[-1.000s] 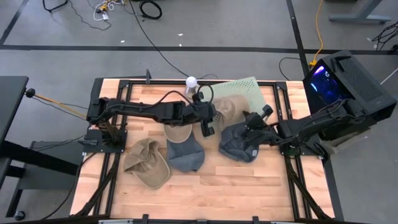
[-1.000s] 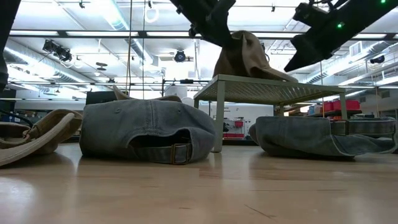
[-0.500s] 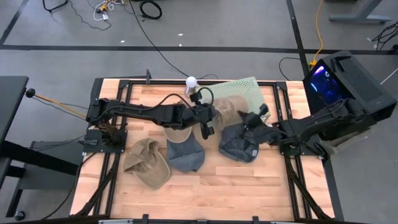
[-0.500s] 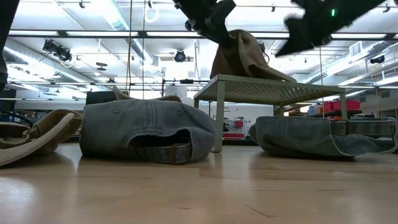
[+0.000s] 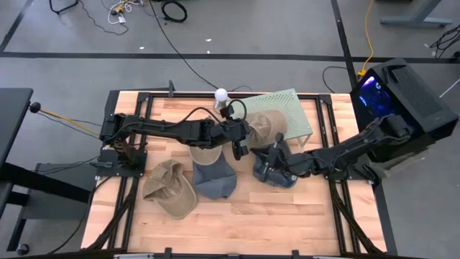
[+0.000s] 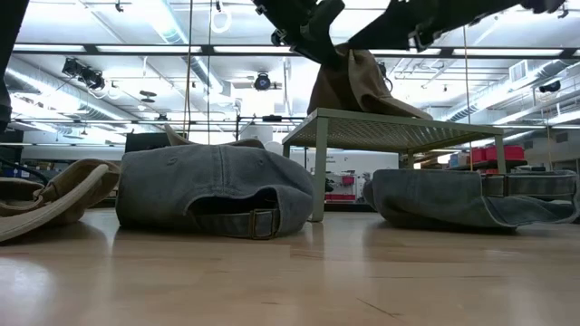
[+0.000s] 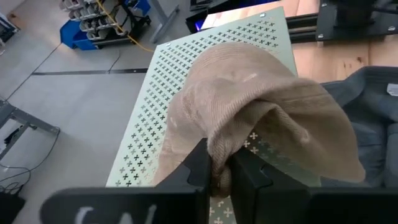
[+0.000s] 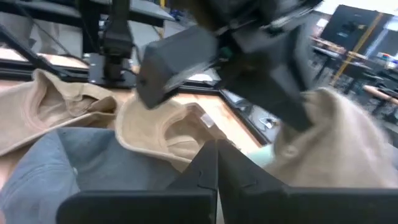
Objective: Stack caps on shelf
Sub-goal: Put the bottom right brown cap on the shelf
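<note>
Tan fabric cap (image 7: 249, 106) sits pinched in the left gripper (image 7: 214, 171) jaws over the pale green perforated shelf (image 7: 186, 74); could slide off the edge. Right gripper (image 5: 267, 167) jaws closed, empty.

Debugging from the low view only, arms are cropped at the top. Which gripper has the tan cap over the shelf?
Observer: The left gripper, shut on a fold of the tan cap.
Operator: Cap on the shelf yet?
Observer: Its crown rests on the green shelf, fabric bunched upward.
Operator: Where's the right gripper?
Observer: The right gripper is shut and empty, over the blue-grey cap beside the shelf.
</note>
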